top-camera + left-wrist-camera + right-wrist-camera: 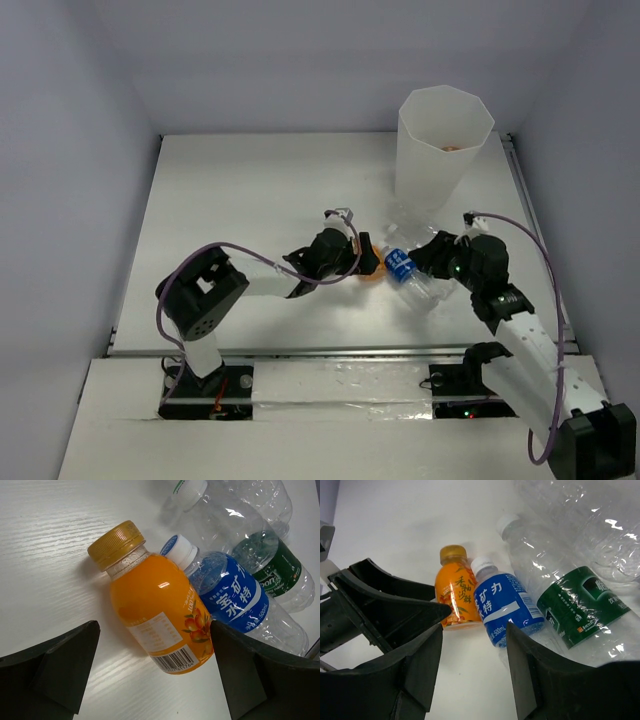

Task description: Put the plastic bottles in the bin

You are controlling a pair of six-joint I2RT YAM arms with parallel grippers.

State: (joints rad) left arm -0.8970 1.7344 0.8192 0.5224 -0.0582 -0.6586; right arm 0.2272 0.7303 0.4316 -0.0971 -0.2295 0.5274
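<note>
Left pincer point(154, 630) spread astride orange bottle point(157, 612) (lying flat), right pincer point(475, 630) spread, bin point(430, 170) toward far-right corner

The top camera sits above and behind my 2 arm bases point(205, 385) and looks down and forward across the whole table point(230, 200) to the bin point(443, 150) at its far right, from well back. The camera on my left wrist looks out through my left gripper point(153, 625), very close onto the orange bottle point(155, 605), while the one on my right wrist looks through my right gripper point(475, 627) from a little farther off. All 3 views share that orange bottle and the blue-label bottle point(232, 592) beside it, and both wrist views also catch the green-label bottle point(275, 577).
</note>
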